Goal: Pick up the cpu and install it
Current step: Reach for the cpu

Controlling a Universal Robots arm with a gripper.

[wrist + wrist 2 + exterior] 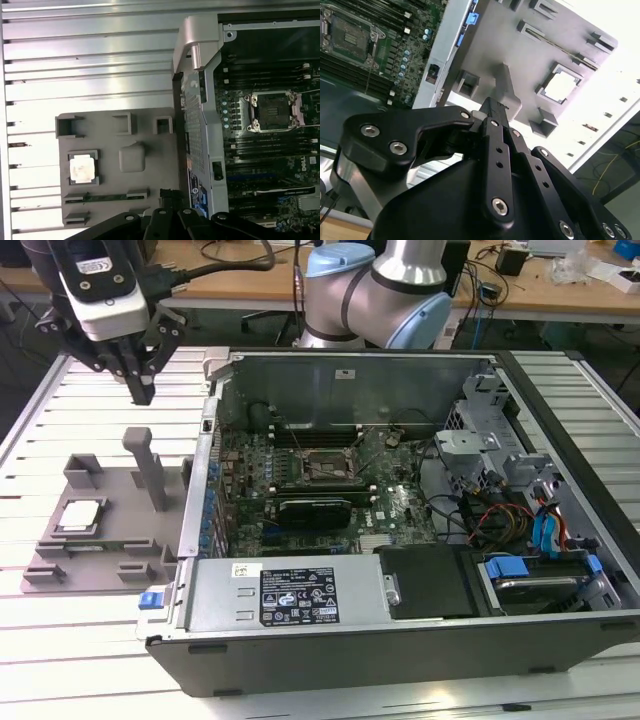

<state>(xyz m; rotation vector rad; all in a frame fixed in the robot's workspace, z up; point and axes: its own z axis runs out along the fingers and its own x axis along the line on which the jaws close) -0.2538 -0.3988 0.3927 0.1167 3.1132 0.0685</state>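
The cpu (80,515) is a small silver square lying flat in a recess of the grey plastic fixture (110,550) at the exterior view's left. Both wrist views show the cpu (563,85) (81,166) from above. My gripper (141,392) hangs in the air above the fixture's far edge, well clear of the chip, with its fingers shut and nothing between them. In the second wrist view the gripper (492,106) points toward the fixture's upright post (506,87). The bare socket frame (320,468) sits on the motherboard inside the open computer case.
The open computer case (400,620) stands to the exterior view's right of the fixture, its metal wall (205,470) close beside it. A tall grey post (150,475) rises from the fixture. Cables and drive bays (530,530) crowd the case's right side. Slatted metal table (60,640) lies underneath.
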